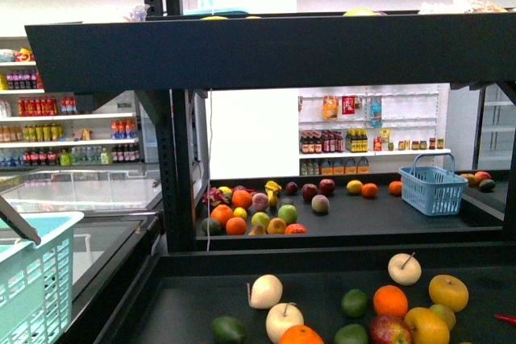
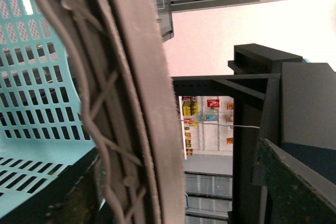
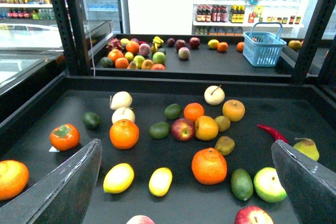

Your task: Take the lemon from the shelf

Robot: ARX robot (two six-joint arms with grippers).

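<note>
In the right wrist view two bright yellow oval lemons lie side by side on the shelf's black tray (image 3: pixel 294 114), one (image 3: pixel 118 178) further out than the other (image 3: pixel 160 181). My right gripper (image 3: pixel 185 143) is open and empty above the tray, and both lemons lie low between its spread fingers (image 3: pixel 68 187). The dark shelf's upper tier (image 1: pixel 266 50) spans the front view. My left gripper (image 2: pixel 157 192) is open around the handle of the teal basket (image 2: pixel 42 93), which shows at the lower left of the front view (image 1: pixel 32 279). The lemons do not show in the front view.
Around the lemons lie oranges (image 3: pixel 209 165), a lime (image 3: pixel 241 183), a green apple (image 3: pixel 269 184), red apples and a red chilli (image 3: pixel 273 132). A blue basket (image 1: pixel 433 189) and more fruit sit on the far rack. A glass freezer (image 1: pixel 89 191) stands left.
</note>
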